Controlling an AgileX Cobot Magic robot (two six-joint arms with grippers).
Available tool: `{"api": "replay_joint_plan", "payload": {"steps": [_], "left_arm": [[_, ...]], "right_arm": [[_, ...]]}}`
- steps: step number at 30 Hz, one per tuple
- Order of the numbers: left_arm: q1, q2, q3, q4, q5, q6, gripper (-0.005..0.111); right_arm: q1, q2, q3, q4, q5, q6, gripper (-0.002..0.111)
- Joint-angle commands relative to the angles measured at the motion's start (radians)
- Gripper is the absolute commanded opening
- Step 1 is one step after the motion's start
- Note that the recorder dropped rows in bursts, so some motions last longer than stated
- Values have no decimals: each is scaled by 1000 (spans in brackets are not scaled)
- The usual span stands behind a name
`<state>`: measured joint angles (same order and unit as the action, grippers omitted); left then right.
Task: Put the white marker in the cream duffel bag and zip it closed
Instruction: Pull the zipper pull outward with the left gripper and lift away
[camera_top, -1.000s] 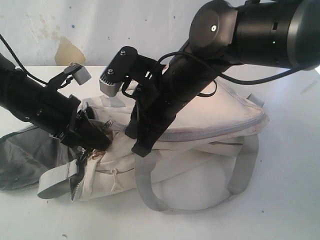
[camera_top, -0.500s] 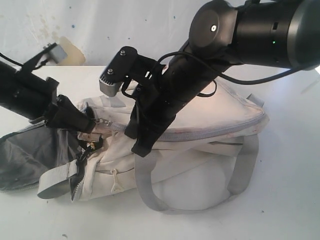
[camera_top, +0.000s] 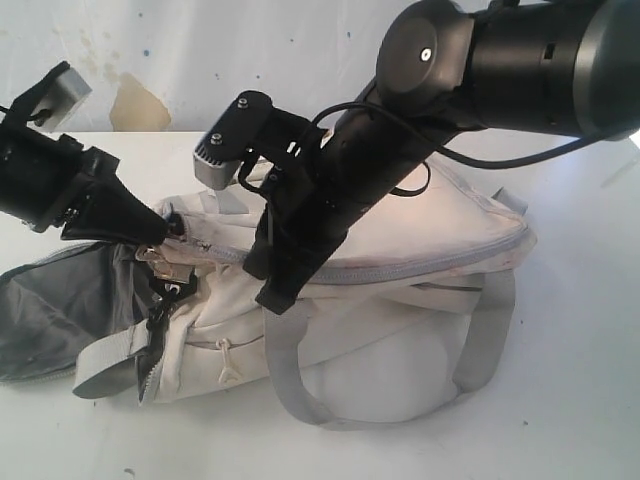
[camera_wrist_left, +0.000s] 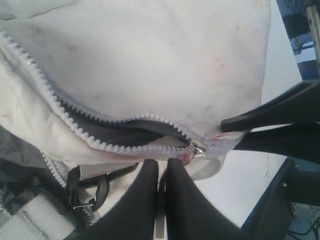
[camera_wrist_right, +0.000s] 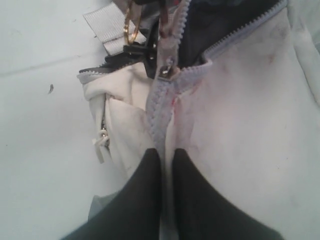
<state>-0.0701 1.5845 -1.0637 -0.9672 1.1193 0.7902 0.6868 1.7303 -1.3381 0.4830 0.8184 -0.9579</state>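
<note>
The big soft cream duffel bag (camera_top: 440, 235) lies partly zipped on the white table (camera_top: 580, 350). The slim white marker is not in sight. The left gripper (camera_top: 155, 232) is squeezed tight, I think on the small metal zipper pull (camera_wrist_left: 196, 149). The right gripper (camera_top: 272, 295) pinches the bag's zipped seam. Pull straight along the teeth and hold the bag firm.

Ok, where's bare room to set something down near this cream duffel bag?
Bare white tabletop: right of the cream fabric duffel bag, and in front of its grey straps. Crowded: its zipper end, under left gripper and right gripper.
</note>
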Motion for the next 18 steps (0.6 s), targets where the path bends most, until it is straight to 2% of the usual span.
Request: {"api": "replay_joint_plan", "payload": {"steps": [1,11,18], "left_arm": [[18,-13,-9,52,-83,-69,0],[18,-14,-14,94,-247,-144,0],[18,-13,-141,174,-381,-192,0]], "right_arm": [[-7,-12,2,-50,60,11,0],[-7,-12,2,-63,116,11,0],[-7,-13,2,-141,99,90,0]]}}
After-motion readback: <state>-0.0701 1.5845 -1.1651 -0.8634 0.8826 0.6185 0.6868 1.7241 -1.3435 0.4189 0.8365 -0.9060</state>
